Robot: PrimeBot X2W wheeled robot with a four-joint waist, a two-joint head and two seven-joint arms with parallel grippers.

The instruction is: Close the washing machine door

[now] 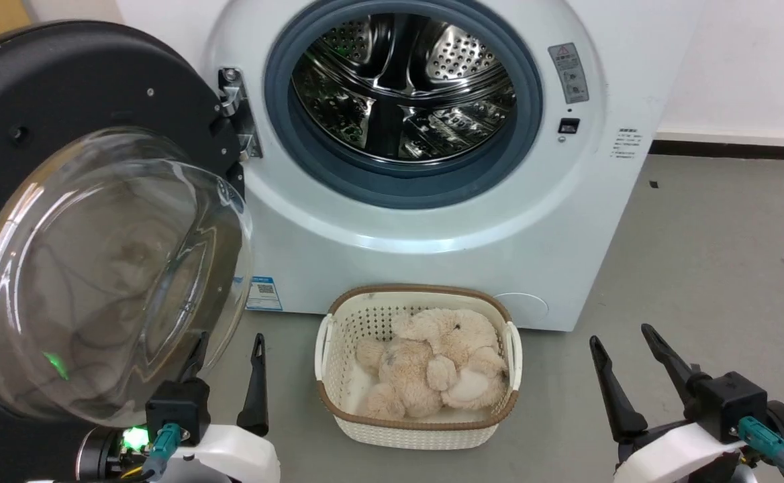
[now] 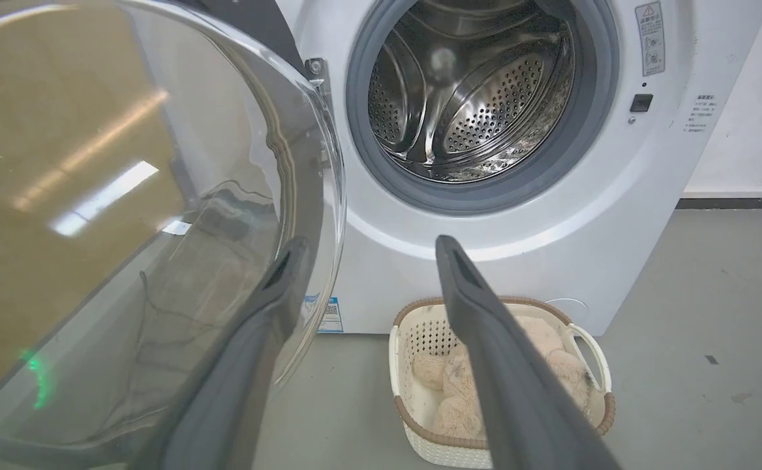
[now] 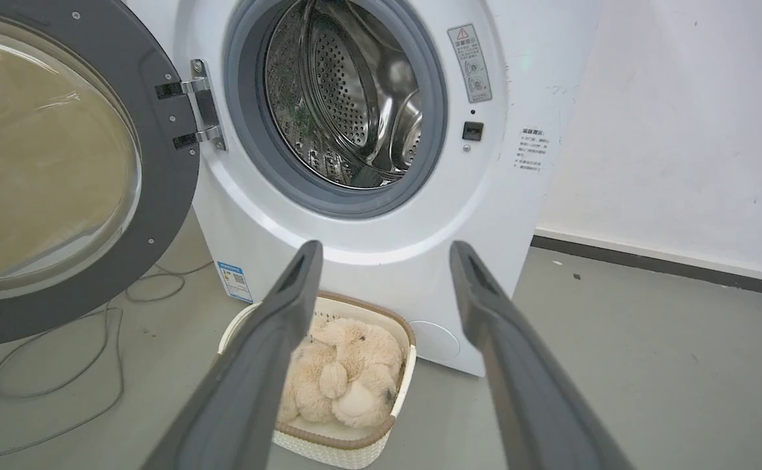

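The washing machine (image 1: 432,221) (image 2: 550,248) (image 3: 381,248) is a white front-loader with its steel drum (image 1: 402,84) exposed. The washing machine door (image 1: 96,261) (image 2: 126,228) (image 3: 48,170) stands swung wide open on its hinge (image 1: 237,111) at the left, its glass bowl bulging toward me. My left gripper (image 1: 229,345) (image 2: 368,245) is open, low and right beside the glass bowl's lower right edge; its left finger (image 2: 270,294) looks to be against or just in front of the glass. My right gripper (image 1: 623,335) (image 3: 387,248) is open at the lower right, apart from everything.
A white woven basket (image 1: 419,429) (image 2: 596,359) (image 3: 348,450) holding beige plush toys (image 1: 432,362) sits on the grey floor directly before the machine, between my grippers. A cable (image 3: 55,372) lies on the floor under the door. A white wall (image 3: 681,130) stands to the right.
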